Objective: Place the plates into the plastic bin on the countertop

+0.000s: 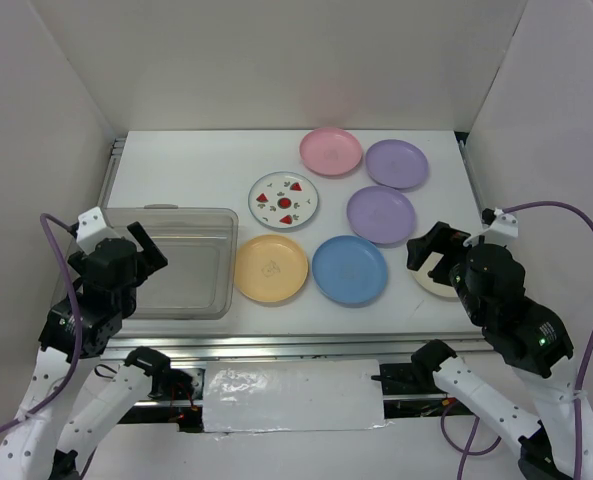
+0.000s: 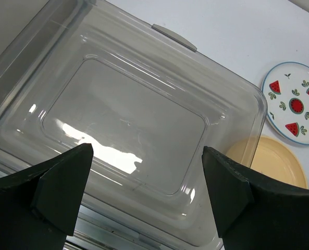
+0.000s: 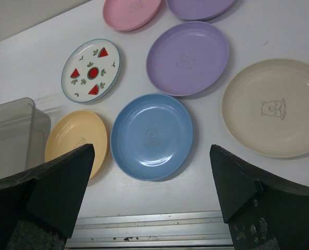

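- On the countertop (image 1: 176,165), all seven plates lie flat and none is in the plastic bin (image 1: 181,212), which stands empty at the front left.
- Your left gripper (image 2: 146,182) hovers over the bin, spread fully and holding nothing.
- Your right gripper (image 3: 151,187) hangs over the front right, likewise spread wide and empty. In the top view it hides part of the cream plate (image 3: 271,107).
- The yellow-orange plate (image 1: 271,268) sits just beside the bin's right wall, and the blue plate (image 1: 349,269) is close against it. I cannot tell whether they touch.
- Behind these lie the watermelon plate (image 1: 284,200), the nearer purple plate (image 1: 381,214), the farther purple plate (image 1: 396,163) and the pink plate (image 1: 330,151).
- Judgement: the first pick is not yet begun. The yellow-orange plate offers your left arm the shortest carry.
- Take the rim on its near side, away from the blue plate. Put one finger inside the lip and one outside.
- These plates are shallow and look slick, so expect sliding. Close slowly and lift only once the rim is pinched.
- The bin looks clearly wider than a plate. Bring the plate in level and centred, and release it low.
- Keep your right arm clear of the bin while the left works.
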Controlling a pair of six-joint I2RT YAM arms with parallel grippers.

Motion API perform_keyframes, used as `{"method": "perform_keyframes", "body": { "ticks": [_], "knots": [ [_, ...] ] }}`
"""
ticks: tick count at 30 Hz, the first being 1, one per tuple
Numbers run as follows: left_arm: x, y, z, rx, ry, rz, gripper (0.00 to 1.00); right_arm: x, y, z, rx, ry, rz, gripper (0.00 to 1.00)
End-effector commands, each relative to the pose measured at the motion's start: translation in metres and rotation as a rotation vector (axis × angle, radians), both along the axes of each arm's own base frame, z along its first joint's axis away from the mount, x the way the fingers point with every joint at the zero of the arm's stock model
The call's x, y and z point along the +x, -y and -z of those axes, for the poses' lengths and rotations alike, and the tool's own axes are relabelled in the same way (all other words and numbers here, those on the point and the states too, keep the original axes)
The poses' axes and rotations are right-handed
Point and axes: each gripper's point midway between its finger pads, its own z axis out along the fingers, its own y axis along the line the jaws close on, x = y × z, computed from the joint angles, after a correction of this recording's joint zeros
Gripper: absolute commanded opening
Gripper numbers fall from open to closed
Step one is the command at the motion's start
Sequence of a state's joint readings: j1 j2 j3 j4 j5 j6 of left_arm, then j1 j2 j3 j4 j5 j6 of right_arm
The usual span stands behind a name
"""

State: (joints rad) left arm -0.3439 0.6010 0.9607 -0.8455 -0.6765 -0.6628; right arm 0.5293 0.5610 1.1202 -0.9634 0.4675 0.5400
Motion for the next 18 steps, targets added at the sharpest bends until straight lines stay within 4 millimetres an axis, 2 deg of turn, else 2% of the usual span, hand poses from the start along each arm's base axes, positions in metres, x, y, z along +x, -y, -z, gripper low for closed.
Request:
{"method": "perform_keyframes", "body": {
  "ticks": [1,6,12,15,16,17,18],
  "knots": [
    [0.000,-0.002,-0.013,-0.023,0.057,-0.023,0.99,0.001,0.006,-0.015,0.028,0.037,0.039,1.00],
    [0.001,-0.001,-0.011,-0.021,0.046,-0.024,0.99,0.003,0.001,-0.019,0.037,0.055,0.016,1.00],
    [0.004,-0.001,-0.006,-0.012,0.020,-0.030,0.99,0.011,-0.018,-0.023,0.071,0.077,-0.061,1.00],
    [0.005,-0.001,-0.004,-0.010,0.012,-0.036,0.99,0.023,-0.050,-0.031,0.128,0.112,-0.186,1.00],
    [0.005,-0.001,-0.004,-0.010,0.009,-0.039,0.99,0.033,-0.062,-0.028,0.140,0.094,-0.214,1.00],
    [0.005,-0.001,-0.003,-0.014,0.008,-0.043,0.99,0.042,-0.073,-0.034,0.161,0.113,-0.243,1.00],
    [0.005,-0.001,-0.003,-0.013,0.005,-0.041,0.99,0.056,-0.094,-0.020,0.172,0.039,-0.295,1.00]
  ]
}}
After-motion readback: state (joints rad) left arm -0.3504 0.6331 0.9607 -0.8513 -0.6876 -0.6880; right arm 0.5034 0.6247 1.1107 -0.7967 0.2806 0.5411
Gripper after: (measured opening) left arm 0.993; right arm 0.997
